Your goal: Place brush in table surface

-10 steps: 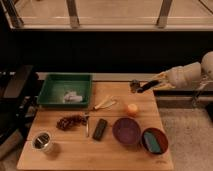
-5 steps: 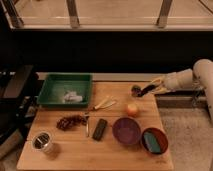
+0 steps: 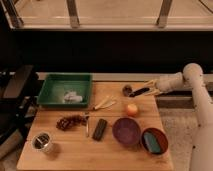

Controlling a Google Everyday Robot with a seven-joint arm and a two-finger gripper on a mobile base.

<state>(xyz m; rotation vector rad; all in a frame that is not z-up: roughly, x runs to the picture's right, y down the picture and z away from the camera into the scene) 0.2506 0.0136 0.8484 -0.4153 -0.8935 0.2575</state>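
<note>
The brush (image 3: 134,91) lies low over the far right part of the wooden table surface (image 3: 80,155). Its round dark head (image 3: 127,90) is at or just above the planks, and I cannot tell which. Its slim dark handle runs right into my gripper (image 3: 149,89). The gripper reaches in from the right on the white arm (image 3: 192,80) and is opening at the handle, just above the table's far right edge.
A green tray (image 3: 47,82) holding a white object stands at the back left. A pale utensil (image 3: 104,103), an orange fruit (image 3: 131,109), a purple bowl (image 3: 126,131), a red bowl (image 3: 154,141), a black block (image 3: 100,128), a thin metal utensil (image 3: 87,125), a dark red cluster (image 3: 70,121) and a metal cup (image 3: 42,142) lie on the table.
The gripper has carried the brush down and to the left, from above the table's right edge to the tabletop's far right part.
</note>
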